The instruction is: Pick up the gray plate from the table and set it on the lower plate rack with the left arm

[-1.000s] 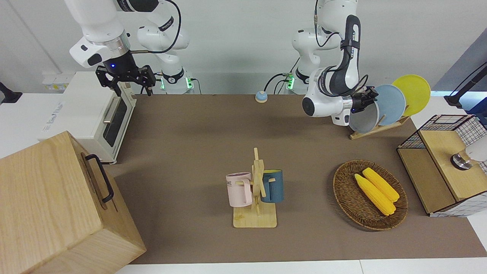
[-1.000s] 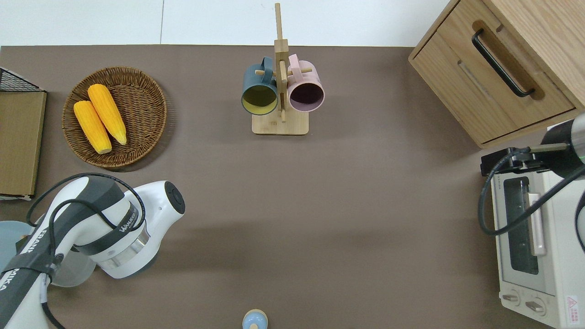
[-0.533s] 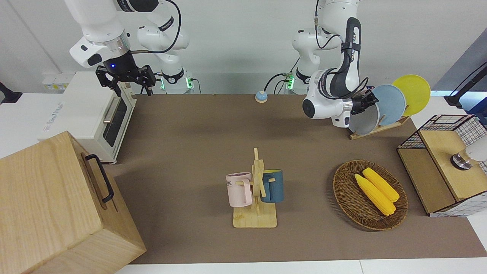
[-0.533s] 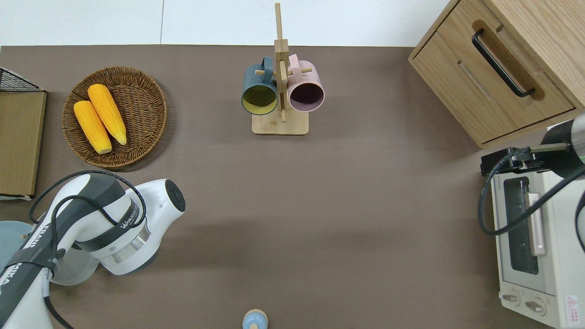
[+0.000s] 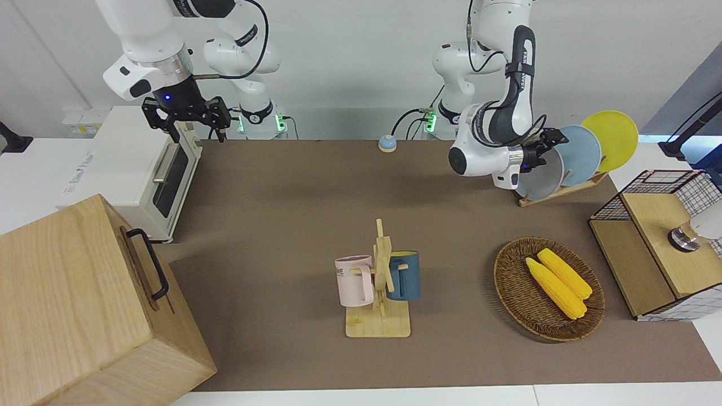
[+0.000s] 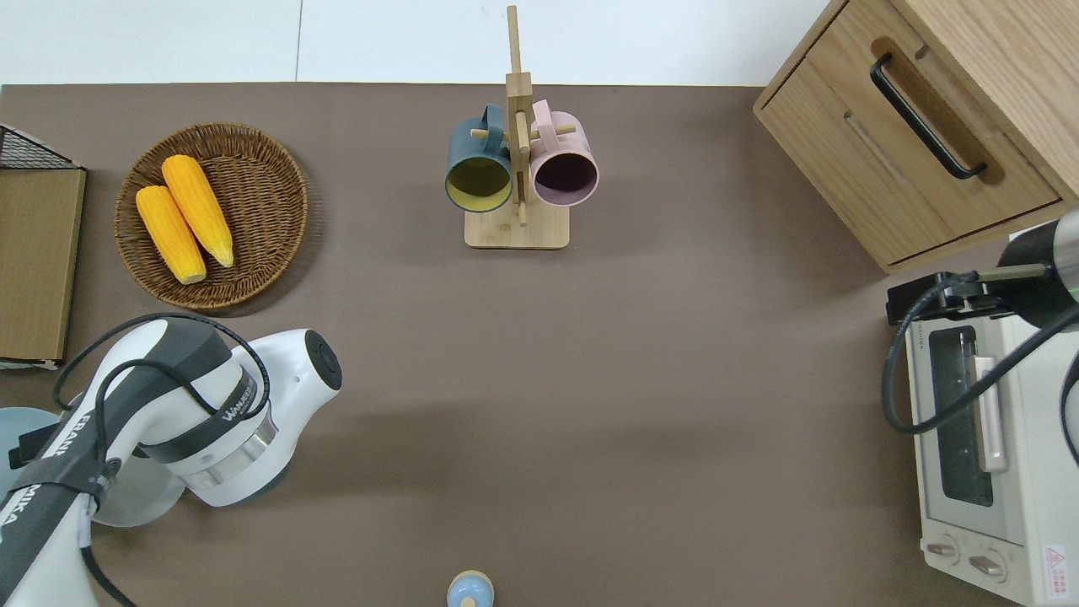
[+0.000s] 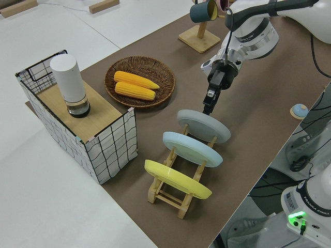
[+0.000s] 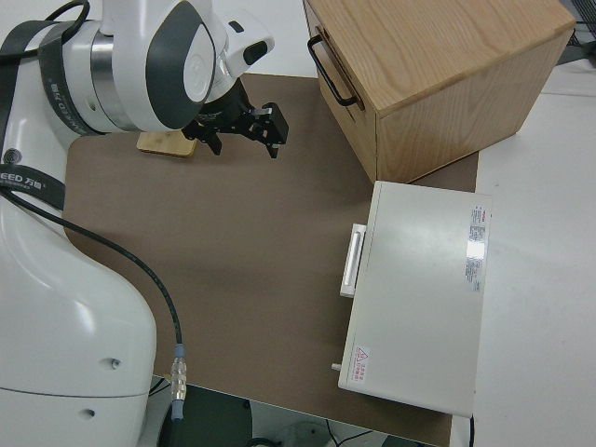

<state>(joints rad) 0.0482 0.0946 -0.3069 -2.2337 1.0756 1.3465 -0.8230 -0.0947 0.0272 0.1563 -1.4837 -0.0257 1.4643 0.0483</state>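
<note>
Overhead view: the left arm (image 6: 169, 421) hides most of the gray plate (image 7: 204, 125), slotted in the lower plate rack (image 7: 178, 194); left gripper (image 7: 208, 107) just above its rim, jaws' state unclear.

The gray plate (image 7: 204, 125) looks smooth and matt (ceramic or plastic, unclear) on the pale-wood lower plate rack (image 7: 170, 192); the bench (image 5: 293, 186) wears matt brown cloth.

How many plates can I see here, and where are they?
3, all standing in the wooden plate rack at the left arm's end of the table: the gray plate in the lowest slot, a blue plate in the middle, a yellow plate at the high end. None seems hidden.
</note>
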